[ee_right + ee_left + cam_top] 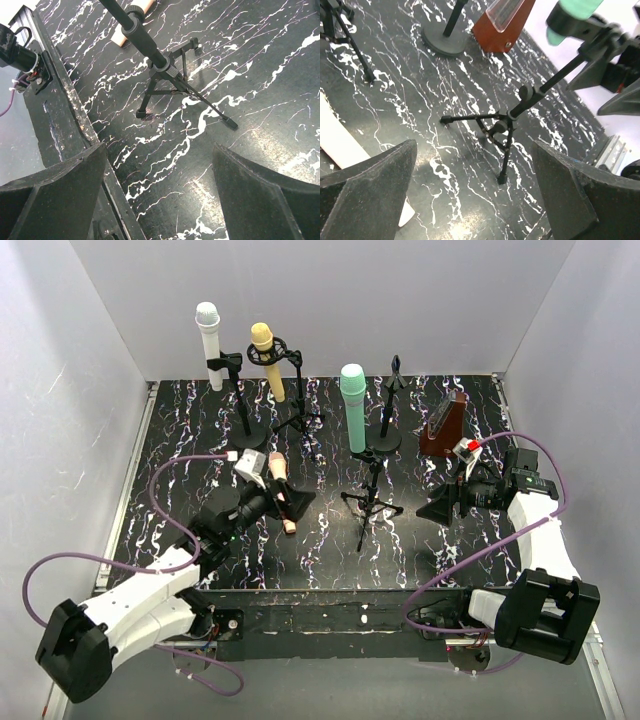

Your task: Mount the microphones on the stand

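Observation:
The white microphone (208, 341) stands in the clip of a round-base stand (243, 410) at the back left. Beside it, the yellow microphone (269, 362) sits in a ring mount on a tripod stand (300, 420). A second tripod stand (371, 498) (507, 125) (162, 70) holds the mint green microphone (353, 406) (572, 10). The peach-pink microphone (279, 472) (342, 145) lies flat on the table, partly under my left gripper (283, 502) (474, 150), which is open and holds nothing. My right gripper (440, 502) (160, 150) is open over bare table by the green microphone's tripod.
An empty round-base stand with a clip (390, 405) (445, 37) stands at the back right, next to a brown metronome (443, 425) (502, 22). The table's raised front rail (65, 110) runs to one side of my right gripper. White walls enclose the table on three sides.

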